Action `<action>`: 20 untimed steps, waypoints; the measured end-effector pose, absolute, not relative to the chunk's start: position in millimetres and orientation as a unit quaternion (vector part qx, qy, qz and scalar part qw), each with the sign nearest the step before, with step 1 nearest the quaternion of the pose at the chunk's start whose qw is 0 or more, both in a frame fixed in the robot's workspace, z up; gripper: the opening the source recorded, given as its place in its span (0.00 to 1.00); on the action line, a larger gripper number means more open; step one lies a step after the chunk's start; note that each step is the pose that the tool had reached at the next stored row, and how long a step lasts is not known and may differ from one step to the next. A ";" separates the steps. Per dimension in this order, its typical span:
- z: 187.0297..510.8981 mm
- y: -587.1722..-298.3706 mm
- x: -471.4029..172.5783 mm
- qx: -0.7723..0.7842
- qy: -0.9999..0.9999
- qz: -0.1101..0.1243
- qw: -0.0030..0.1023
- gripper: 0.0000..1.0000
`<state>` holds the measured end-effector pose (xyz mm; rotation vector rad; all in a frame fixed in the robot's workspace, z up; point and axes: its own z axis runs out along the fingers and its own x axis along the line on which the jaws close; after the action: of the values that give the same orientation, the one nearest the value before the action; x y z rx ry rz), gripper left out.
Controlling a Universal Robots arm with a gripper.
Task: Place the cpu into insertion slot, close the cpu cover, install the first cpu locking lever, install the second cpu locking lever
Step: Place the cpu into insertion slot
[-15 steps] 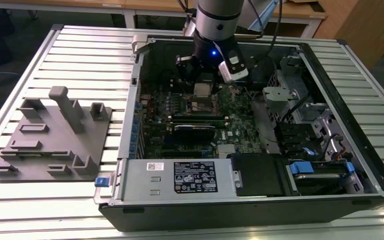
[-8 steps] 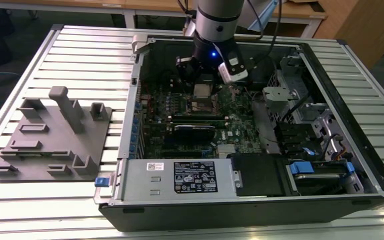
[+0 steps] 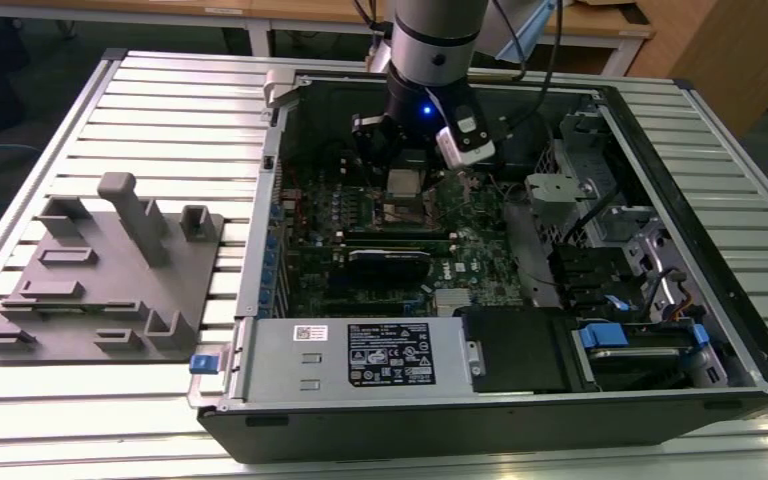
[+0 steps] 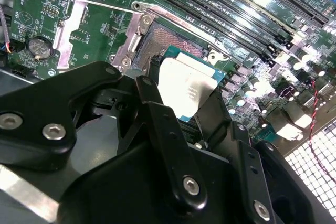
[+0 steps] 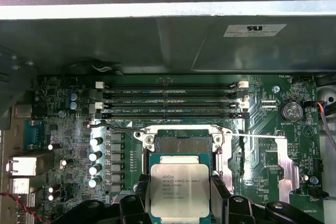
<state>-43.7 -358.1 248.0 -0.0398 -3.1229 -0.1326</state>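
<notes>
My gripper hangs inside the open computer case, shut on the cpu, a flat silver-topped square chip with a green edge. One black finger presses on each side of the chip. The cpu hovers tilted just above the insertion slot, a dark square recess with a silvery rim, and overlaps its near part. The slot lies bare, its pin field showing. Thin wire locking levers stick out to either side of the socket, unlatched. The cpu cover is hidden behind the chip and fingers.
Long black memory slots run just beyond the socket. Capacitors stand beside it. The case wall rises close behind. A power supply box and drive bays fill the case's near side. A grey fixture block sits at the exterior view's left.
</notes>
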 end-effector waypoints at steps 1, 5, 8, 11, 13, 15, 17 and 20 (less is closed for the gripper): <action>248.1 -358.1 -43.7 -0.013 -0.999 -0.042 0.008 0.54; 248.3 -358.0 -43.8 -0.013 -0.999 -0.042 0.008 0.54; 248.3 -357.9 -43.8 -0.013 -0.999 -0.042 0.008 0.54; 249.3 -357.9 -43.8 -0.013 -0.999 -0.042 0.008 0.54; 249.9 -357.8 -43.8 -0.013 -0.999 -0.042 0.008 0.54; 249.9 -357.9 -43.8 -0.013 -0.999 -0.043 0.008 0.54; 251.0 -357.9 -43.8 -0.013 -0.999 -0.042 0.008 0.54; 251.1 -357.9 -43.8 -0.013 -0.999 -0.042 0.008 0.54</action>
<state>-43.8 -357.9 251.1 -0.0400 -3.1229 -0.1326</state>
